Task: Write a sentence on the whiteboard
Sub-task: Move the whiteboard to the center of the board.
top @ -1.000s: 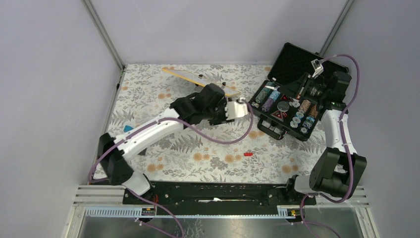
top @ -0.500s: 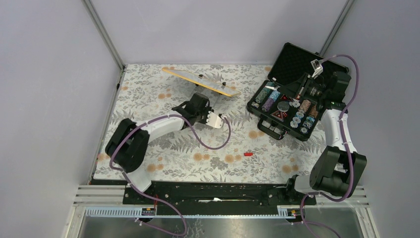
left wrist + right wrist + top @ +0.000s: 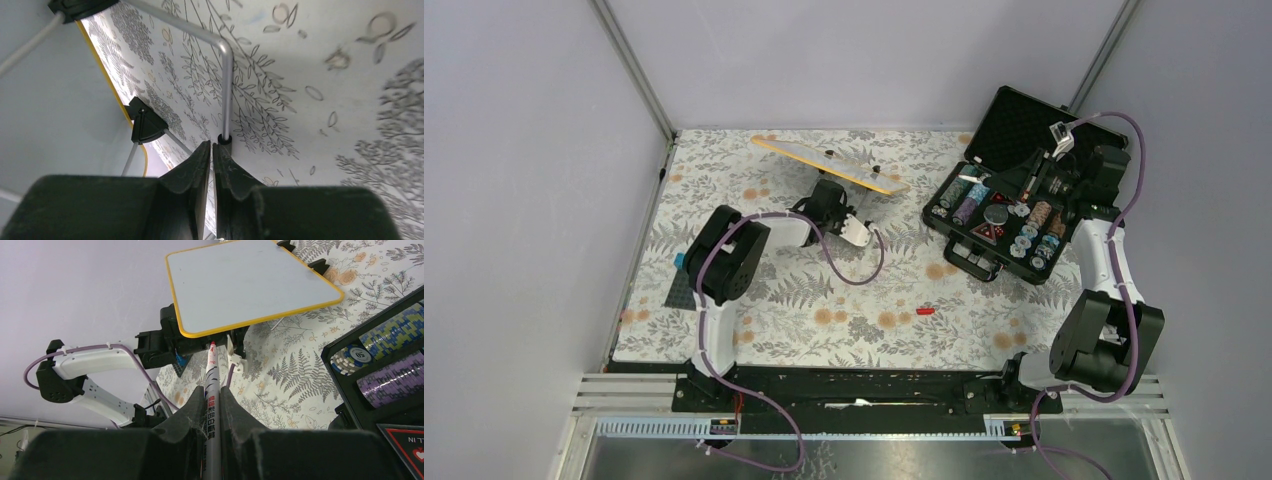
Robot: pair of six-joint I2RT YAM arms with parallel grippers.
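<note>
I see white links and black joints on my left arm (image 3: 724, 252) and right arm (image 3: 1102, 264). Purple cables (image 3: 90, 347) trail both (fingers (image 3: 192, 172) matte black).

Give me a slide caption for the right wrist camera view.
Right gripper clamps a marker, tip aimed toward the blank yellow-rimmed whiteboard; poker chips at right.

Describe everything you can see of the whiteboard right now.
The whiteboard is a glossy white rectangle with a thin orange-yellow rim, rounded corners and black clips, face blank. It stands tilted on thin silver wire legs at the far middle of the floral table. The shut left hand sits at one leg's foot; contact is unclear.
</note>
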